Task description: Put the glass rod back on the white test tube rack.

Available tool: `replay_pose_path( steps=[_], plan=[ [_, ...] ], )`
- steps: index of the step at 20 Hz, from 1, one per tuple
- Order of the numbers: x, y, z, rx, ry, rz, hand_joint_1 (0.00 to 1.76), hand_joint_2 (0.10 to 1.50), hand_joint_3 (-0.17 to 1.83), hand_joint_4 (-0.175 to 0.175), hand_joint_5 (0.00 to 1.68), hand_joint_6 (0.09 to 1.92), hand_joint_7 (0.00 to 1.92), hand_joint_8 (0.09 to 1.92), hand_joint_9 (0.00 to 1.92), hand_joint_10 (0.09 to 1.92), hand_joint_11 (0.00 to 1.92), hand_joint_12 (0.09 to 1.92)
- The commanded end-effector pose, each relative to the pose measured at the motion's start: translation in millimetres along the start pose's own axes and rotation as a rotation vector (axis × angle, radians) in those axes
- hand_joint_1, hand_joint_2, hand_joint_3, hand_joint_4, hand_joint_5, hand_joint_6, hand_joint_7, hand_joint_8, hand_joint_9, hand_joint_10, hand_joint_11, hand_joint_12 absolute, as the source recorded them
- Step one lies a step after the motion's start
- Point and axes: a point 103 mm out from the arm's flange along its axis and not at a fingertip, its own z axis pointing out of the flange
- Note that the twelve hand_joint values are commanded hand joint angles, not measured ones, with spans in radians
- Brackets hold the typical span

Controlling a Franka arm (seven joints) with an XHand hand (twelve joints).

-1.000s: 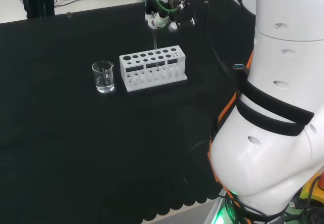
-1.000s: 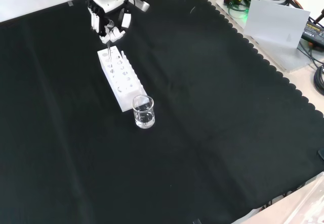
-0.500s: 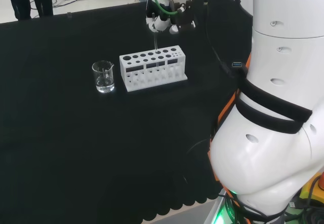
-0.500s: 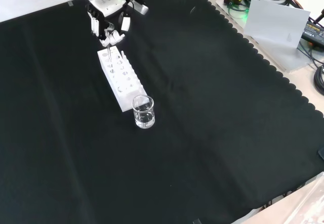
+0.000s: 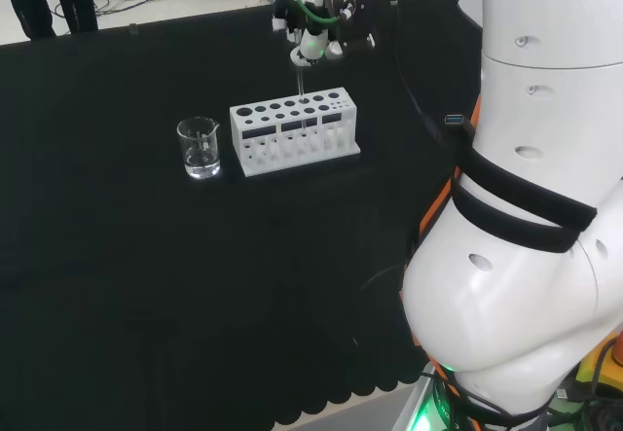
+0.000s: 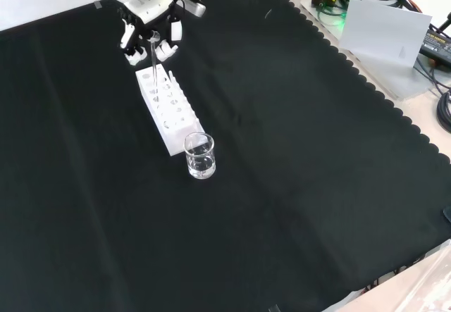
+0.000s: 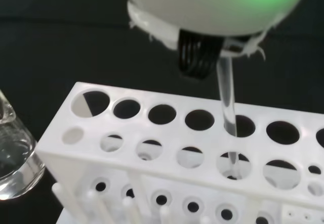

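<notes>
The glass rod (image 7: 226, 96) stands upright in a hole of the rack (image 5: 295, 131), near its end farther from the beaker (image 5: 199, 147). The hand (image 6: 149, 32) hangs just above the rod's top with fingers spread around it; whether they touch it I cannot tell. The beaker stands just beside the rack's other end on the black cloth (image 6: 296, 185).

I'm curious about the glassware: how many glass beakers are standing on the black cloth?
1. A single beaker stands beside the end of the white test tube rack, on the rack's left in the head view. No others are visible.

clear glass beaker (image 5: 199, 148) on the black cloth (image 6: 296, 185), a little clear liquid inside
</notes>
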Motion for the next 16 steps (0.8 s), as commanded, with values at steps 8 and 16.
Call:
replay_pose_path(
  steps=[8,16],
  plan=[
    [1,-17,-24,0.015,0.016,0.005,1.41,0.33,0.91,-0.175,0.3,0.83,0.8,0.79,1.81,0.57,1.9,0.85],
    [13,-42,-68,-0.029,0.021,0.0,1.41,0.33,0.91,-0.175,0.31,0.78,0.8,0.78,1.82,0.57,1.91,0.87]
  ],
)
